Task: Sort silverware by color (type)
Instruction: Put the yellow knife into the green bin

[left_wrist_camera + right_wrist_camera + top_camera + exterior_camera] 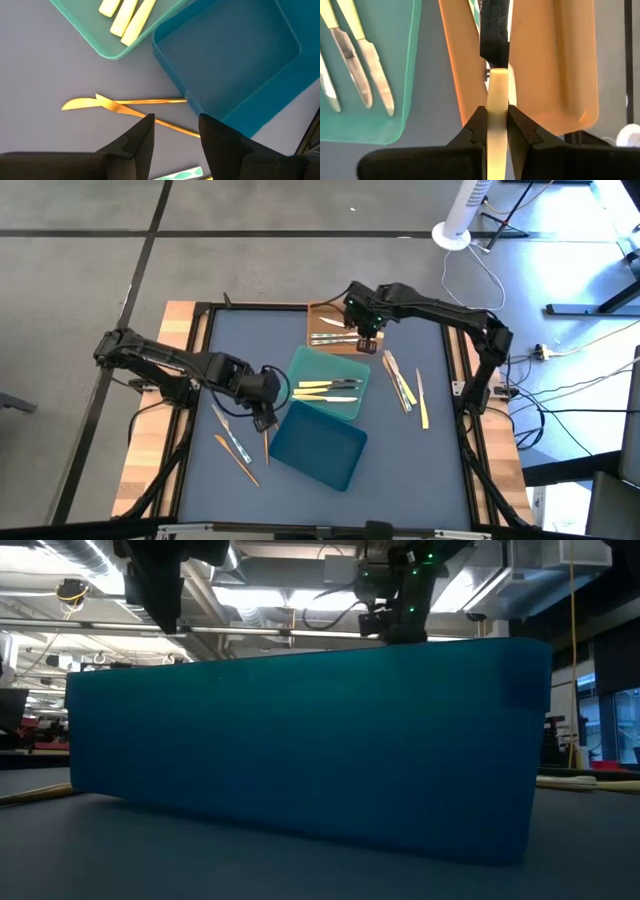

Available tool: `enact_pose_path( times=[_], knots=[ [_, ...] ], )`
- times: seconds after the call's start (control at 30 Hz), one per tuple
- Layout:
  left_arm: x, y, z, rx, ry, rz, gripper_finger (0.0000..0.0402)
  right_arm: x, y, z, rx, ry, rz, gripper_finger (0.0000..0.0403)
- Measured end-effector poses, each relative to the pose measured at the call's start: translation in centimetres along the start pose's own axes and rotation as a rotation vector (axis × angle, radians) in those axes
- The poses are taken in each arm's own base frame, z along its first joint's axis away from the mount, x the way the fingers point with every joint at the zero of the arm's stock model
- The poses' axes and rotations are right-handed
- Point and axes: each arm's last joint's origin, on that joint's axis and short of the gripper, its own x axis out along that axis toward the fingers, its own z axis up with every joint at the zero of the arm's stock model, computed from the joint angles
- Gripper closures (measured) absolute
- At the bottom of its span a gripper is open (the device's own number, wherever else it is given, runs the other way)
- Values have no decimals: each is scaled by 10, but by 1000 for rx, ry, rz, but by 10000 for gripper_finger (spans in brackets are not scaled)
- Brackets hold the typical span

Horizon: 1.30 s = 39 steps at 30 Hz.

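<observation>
My right gripper [368,342] [497,120] is over the orange tray [335,330] [555,60], shut on a pale yellow utensil [497,95]. The orange tray holds silver-grey utensils [335,338]. Pale yellow utensils [325,388] [367,65] lie in the teal-green tray [330,365]. My left gripper [265,415] [176,137] is open beside the dark blue tray's [318,445] [235,55] left corner. It hovers above two crossed orange-tan utensils [125,105] that lie flat on the mat. My right gripper pinches the pale yellow utensil's handle [497,87] between its two fingers, coming from above and pointing down. The utensil lies level across the fingers and sticks out beyond them. Its dark far end [495,35] is over the orange tray's inside; whether it touches there I cannot tell.
More loose utensils lie on the mat: orange-tan ones left of the dark blue tray [235,445] and several to the right of the teal-green tray [402,385]. In the low view the dark blue tray's wall [300,740] blocks most of the table.
</observation>
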Motion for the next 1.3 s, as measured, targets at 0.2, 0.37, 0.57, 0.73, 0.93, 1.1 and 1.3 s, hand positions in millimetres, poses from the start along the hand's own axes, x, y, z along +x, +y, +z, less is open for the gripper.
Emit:
enact_pose_path(
  times=[0.2,0.37,0.57,0.73,0.93,1.1,1.3],
  knots=[
    [-1,-5,-5,-4,4,-8,254,14,-1,7,-46,-3,-1,372],
    [-1,-9,-8,14,-12,-2,254,24,-1,9,-54,13,10,372],
    [-1,-10,-8,8,-20,-5,254,27,8,13,-65,5,50,372],
    [-1,-10,-8,-32,-20,-5,254,24,26,19,-106,-8,70,372],
    [-1,-10,-8,-34,-20,-5,254,21,54,26,-123,-24,107,372],
    [-1,-10,-8,-47,-20,-5,254,17,76,31,-128,-42,121,372],
    [-1,-11,-9,-111,-18,-7,254,14,94,36,-94,-72,132,372]
  ],
)
